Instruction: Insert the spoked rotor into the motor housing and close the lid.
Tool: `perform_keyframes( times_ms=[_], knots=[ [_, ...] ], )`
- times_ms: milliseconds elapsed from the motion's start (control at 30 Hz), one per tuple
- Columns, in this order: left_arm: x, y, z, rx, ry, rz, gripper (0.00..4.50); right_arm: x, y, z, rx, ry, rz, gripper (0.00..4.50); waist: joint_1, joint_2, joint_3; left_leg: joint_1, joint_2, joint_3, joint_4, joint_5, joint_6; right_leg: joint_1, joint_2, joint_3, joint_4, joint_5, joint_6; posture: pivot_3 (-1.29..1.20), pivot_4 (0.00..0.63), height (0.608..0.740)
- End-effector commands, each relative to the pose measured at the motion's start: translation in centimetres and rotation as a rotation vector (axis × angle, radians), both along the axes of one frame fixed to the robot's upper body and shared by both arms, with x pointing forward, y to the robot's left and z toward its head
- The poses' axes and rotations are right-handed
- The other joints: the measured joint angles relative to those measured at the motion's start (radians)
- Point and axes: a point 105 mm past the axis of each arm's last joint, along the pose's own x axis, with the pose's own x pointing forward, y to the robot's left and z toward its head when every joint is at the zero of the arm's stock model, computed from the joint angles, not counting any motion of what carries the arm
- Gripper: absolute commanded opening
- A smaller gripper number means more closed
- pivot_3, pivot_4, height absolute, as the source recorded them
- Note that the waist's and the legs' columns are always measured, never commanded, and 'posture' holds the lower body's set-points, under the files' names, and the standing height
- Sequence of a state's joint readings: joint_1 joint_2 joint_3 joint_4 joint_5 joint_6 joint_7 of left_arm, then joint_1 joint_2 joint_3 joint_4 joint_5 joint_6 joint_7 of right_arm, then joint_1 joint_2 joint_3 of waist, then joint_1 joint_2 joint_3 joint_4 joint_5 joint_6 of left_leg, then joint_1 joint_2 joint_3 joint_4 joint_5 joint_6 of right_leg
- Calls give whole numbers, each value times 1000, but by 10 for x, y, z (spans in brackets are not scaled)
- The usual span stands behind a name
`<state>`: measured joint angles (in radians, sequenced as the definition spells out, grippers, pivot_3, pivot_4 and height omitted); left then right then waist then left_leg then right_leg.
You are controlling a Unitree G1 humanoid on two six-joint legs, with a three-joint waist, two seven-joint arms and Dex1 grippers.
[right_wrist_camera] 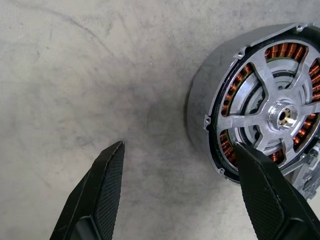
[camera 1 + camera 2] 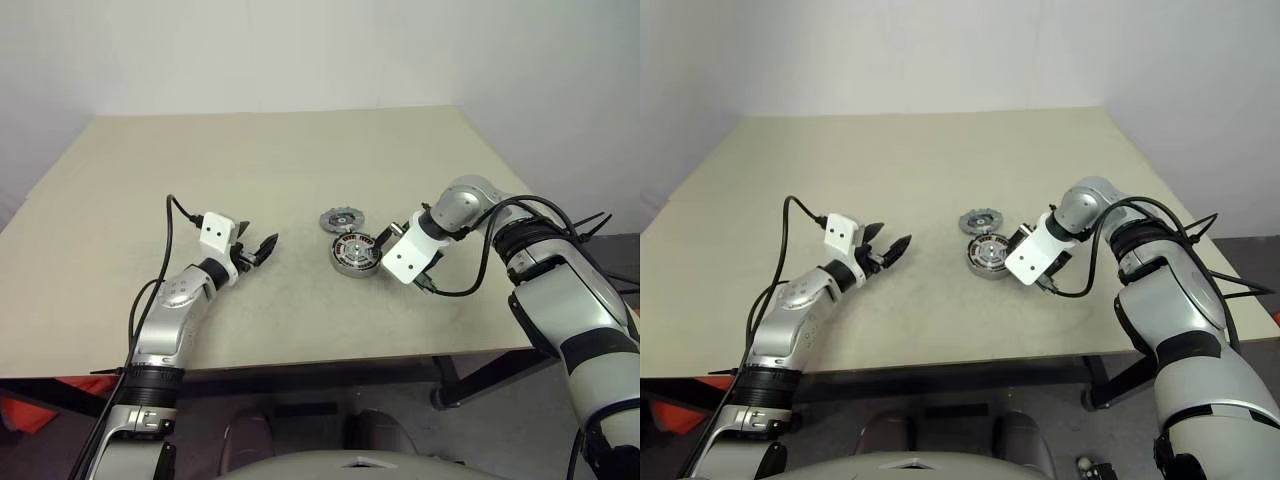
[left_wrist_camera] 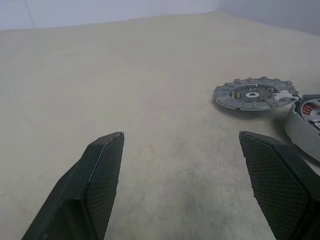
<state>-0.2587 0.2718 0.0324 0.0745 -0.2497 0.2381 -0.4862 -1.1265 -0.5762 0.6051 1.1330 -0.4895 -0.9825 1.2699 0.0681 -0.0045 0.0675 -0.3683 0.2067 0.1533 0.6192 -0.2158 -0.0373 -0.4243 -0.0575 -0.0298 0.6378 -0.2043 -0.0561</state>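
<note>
With the spoked rotor (image 1: 280,112) already seated in the motor housing (image 1: 200,105) just beside the open, empty right claw (image 1: 182,187), a careless descent could knock it from beside the lid (image 2: 341,219).

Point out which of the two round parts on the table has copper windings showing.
The motor housing, beside the right claw, with the spoked rotor seated in it. The lid behind it shows only a notched rim.
</note>
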Motion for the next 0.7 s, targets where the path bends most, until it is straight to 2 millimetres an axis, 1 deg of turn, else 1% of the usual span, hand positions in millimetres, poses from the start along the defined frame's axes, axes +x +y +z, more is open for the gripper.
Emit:
perform_keyframes(
  times_ms=[33, 67, 233, 533, 633, 700],
  knots=[
    [0, 1, 15, 1, -58, 0, 3861, 3, 6, 7, 10, -17, 16, 3525, 0, 0, 0, 0, 0, 0, 0, 0, 0, 0, 0, 0, 0, 0, 0, 0, 0, 740],
    [0, 2, 15, 1, -58, 1, 3861, 3, 7, 7, 10, -14, 18, 3317, -1, 0, 0, 0, 0, 0, 0, 0, 0, 0, 0, 0, 0, 0, 0, 0, 0, 740],
    [0, 3, 15, 1, -58, 5, 3861, 4, 12, 8, 34, -25, 20, 1592, -1, 0, 0, 1, 0, 0, 0, 0, 0, 0, 0, 0, 1, 0, 0, 0, 0, 740],
    [1, 3, 16, 0, -59, 7, 3861, 9, 17, 10, 64, -50, 0, 1592, -4, 0, 0, 0, 0, 0, 0, 0, 0, 0, 0, 1, 1, 0, 0, 0, 0, 740],
    [1, 2, 16, 0, -59, 7, 3861, 9, 17, 10, 71, -48, -3, 1056, -5, 0, 0, 1, 0, 0, 0, 0, 0, 0, 0, 1, 2, 0, 0, 0, 0, 740],
    [1, 2, 16, 0, -59, 7, 3861, 10, 18, 11, 84, -58, -7, 367, -6, -1, 0, 1, 0, 0, 0, 0, 0, 0, 0, 1, 2, 0, 0, 0, 0, 740]
  ],
)
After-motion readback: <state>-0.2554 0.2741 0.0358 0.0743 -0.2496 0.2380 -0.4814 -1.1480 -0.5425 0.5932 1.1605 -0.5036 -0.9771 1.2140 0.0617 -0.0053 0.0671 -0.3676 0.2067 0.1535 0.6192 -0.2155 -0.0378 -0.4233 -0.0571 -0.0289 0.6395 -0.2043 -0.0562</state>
